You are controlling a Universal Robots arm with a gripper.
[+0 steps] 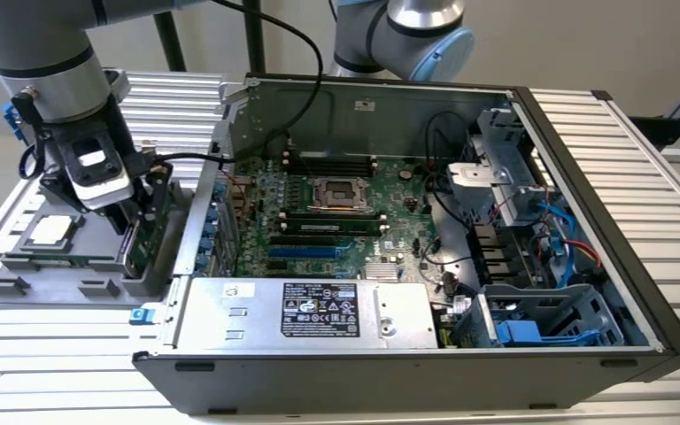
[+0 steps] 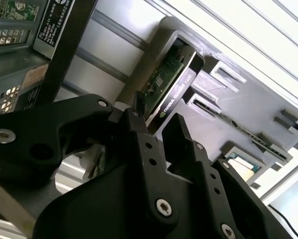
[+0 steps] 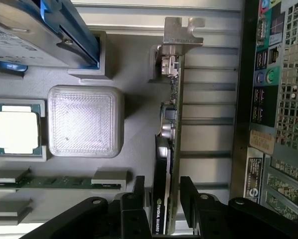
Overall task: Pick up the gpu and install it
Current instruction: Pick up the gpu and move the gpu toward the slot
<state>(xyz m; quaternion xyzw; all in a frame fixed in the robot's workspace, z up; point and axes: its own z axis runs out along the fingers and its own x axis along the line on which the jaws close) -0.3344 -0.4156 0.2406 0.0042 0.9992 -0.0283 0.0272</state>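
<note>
Grey tray (image 3: pixel 136 69), tool (image 3: pixel 163 191) astride upright gpu (image 3: pixel 170 114)

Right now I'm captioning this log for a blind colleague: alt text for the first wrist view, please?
The open gripper straddles the gpu, which stands on edge in a grey holder tray. In the same tray lie a processor and a memory stick.
</note>
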